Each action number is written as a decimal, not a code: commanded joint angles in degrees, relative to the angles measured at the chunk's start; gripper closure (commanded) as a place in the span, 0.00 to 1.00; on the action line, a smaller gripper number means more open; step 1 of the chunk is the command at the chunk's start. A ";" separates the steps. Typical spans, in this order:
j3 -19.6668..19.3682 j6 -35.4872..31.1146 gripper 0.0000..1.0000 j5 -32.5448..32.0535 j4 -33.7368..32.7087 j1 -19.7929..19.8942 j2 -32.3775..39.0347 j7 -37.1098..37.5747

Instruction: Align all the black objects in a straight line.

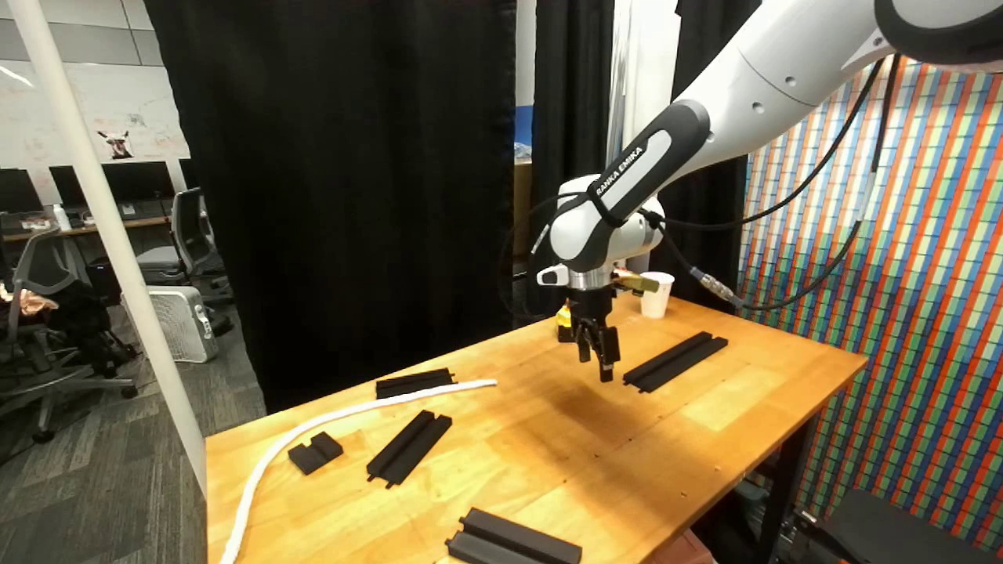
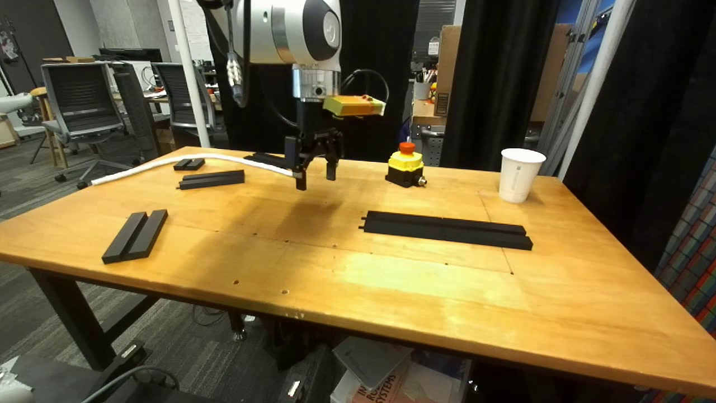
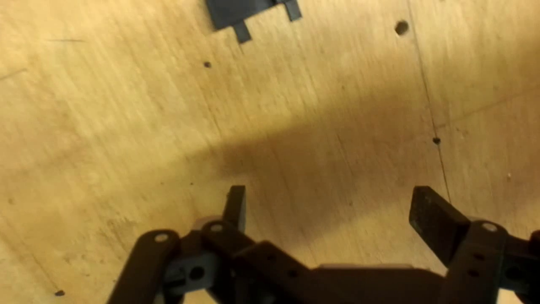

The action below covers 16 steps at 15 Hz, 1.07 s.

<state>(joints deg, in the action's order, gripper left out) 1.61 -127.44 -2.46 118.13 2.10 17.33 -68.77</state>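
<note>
A: What lies nearest in an exterior view?

B: A matte black rectangular bar with a lengthwise groove (image 2: pixel 146 236), slanting near the front edge of the brown wooden table (image 2: pixel 358 280), toward that view's left.

A: And beyond it?

B: A longer matte black grooved bar (image 2: pixel 444 231), lying nearly crosswise toward the right, two small tabs on its left end. A white paper cup (image 2: pixel 517 174) stands upright behind the bar's right end.

A: How does the black two-fingered gripper (image 2: pixel 316 180) stand?

B: It hangs above the tabletop, pointing down. Its fingers (image 3: pixel 436 223) are spread wide, and the wrist view shows wood between them.

A: Which things lie farther back?

B: A mid-sized matte black grooved bar (image 2: pixel 212 182), toward the left, and a yellow-and-black box with a red button (image 2: pixel 406 163), well apart from it. Then comes a small matte black notched block (image 2: pixel 194 164), with a curved white cord (image 1: pixel 470 386) running just beside it.

A: And farthest?

B: A matte black flat bar (image 1: pixel 409 384) near the table's back edge, just behind the cord; whether the two touch cannot be told. A large black curtain (image 1: pixel 353 172) hangs behind the table.
</note>
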 commanded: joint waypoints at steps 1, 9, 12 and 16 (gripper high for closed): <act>1.59 4.52 0.00 2.97 -1.53 -1.82 0.01 12.36; 6.17 0.63 0.00 12.85 0.13 -4.32 1.44 37.06; 7.68 -3.19 0.00 16.59 1.52 -4.87 1.70 45.01; 8.96 -11.12 0.00 20.92 5.70 -6.06 1.09 53.92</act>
<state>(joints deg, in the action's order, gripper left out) 9.68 -132.92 15.45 120.58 -3.08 19.68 -20.79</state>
